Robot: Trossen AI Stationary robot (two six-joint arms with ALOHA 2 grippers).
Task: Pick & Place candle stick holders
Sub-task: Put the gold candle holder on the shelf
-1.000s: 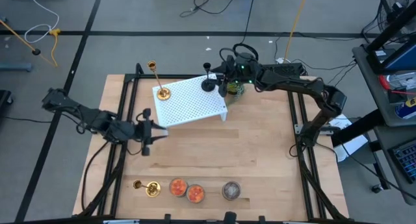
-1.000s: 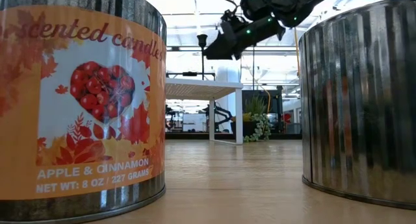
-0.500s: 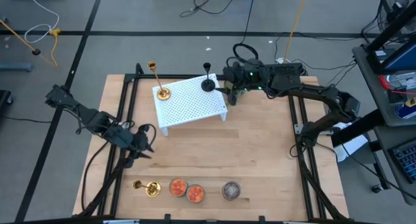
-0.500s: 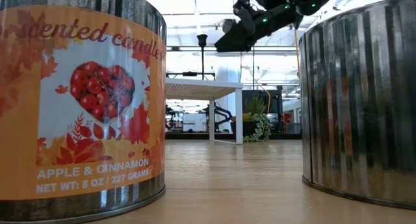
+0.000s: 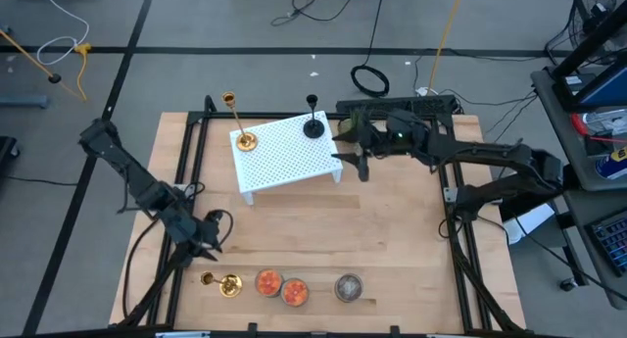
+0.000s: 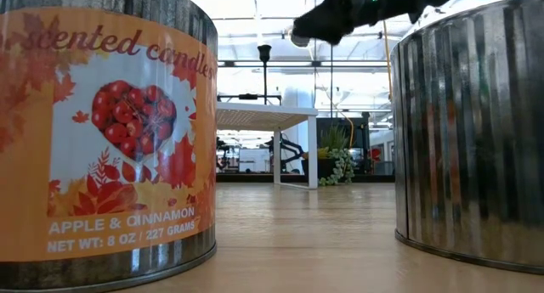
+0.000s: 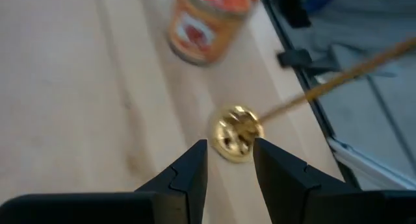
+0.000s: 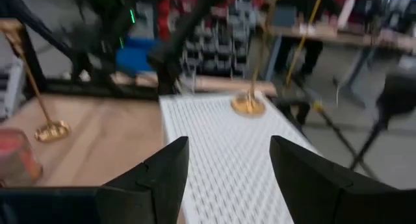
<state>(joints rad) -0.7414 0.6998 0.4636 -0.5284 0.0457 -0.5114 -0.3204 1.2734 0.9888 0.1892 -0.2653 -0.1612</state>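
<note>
A white perforated stand (image 5: pixel 291 158) sits at the far middle of the table. One gold holder (image 5: pixel 241 134) and the shorter black holder (image 5: pixel 313 125) stand on it by their round bases. They also show in the right wrist view, the gold one (image 8: pixel 248 105) and the black one (image 8: pixel 395 97). A second gold holder (image 5: pixel 223 283) stands on the table near the front left. My left gripper (image 5: pixel 207 244) is open just above and behind this holder. Its base (image 7: pixel 238 132) shows just beyond the fingertips (image 7: pixel 229 146). My right gripper (image 5: pixel 355 163) is open and empty beside the stand's right end (image 8: pixel 227 146).
Two orange candle jars (image 5: pixel 267 282) (image 5: pixel 294 292) and a metal tin (image 5: pixel 348 287) line the front edge, right of the gold holder. They fill the low view (image 6: pixel 106 132) (image 6: pixel 472 132). Black frame rails (image 5: pixel 186 162) run along both table sides. Bare wood lies mid-table.
My left gripper has gone toward the table's near edge, down to the gold holder on the table. My right gripper has drawn back from the black holder toward the table's right and near side. All three holders have stayed in place.
</note>
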